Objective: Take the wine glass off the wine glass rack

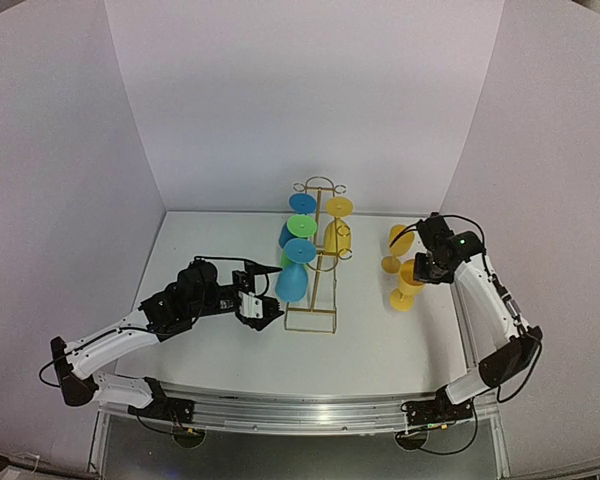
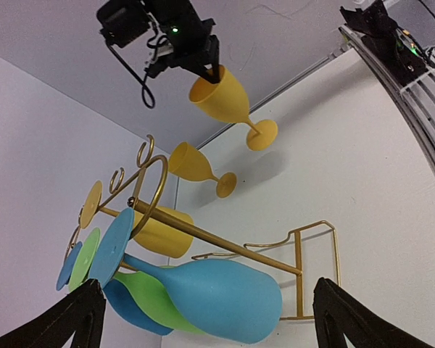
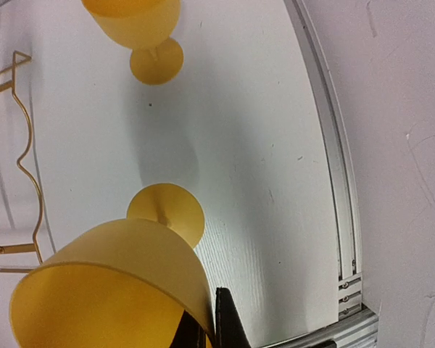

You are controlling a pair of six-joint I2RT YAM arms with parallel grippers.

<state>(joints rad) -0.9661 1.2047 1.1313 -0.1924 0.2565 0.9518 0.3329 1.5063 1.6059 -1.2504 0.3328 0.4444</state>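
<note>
The gold wire wine glass rack [image 1: 325, 290] stands mid-table, with blue [image 1: 292, 283] and green [image 1: 298, 228] wine glasses hanging on its left side and a yellow one [image 1: 337, 237] on its right. My left gripper [image 1: 270, 295] is open just left of the rack. In the left wrist view its fingers [image 2: 351, 319] straddle the lowest blue glass [image 2: 225, 297] without touching it. My right gripper [image 1: 421, 266] is shut on the rim of a yellow wine glass [image 3: 116, 275], upright to the right of the rack. Whether its foot [image 3: 167, 210] rests on the table I cannot tell.
A second yellow glass [image 1: 394, 245] stands upright on the table just behind the held one, also seen in the right wrist view [image 3: 141, 29]. White walls close the table on three sides. A metal rail [image 1: 300, 410] runs along the near edge and another up the right side [image 3: 333, 159].
</note>
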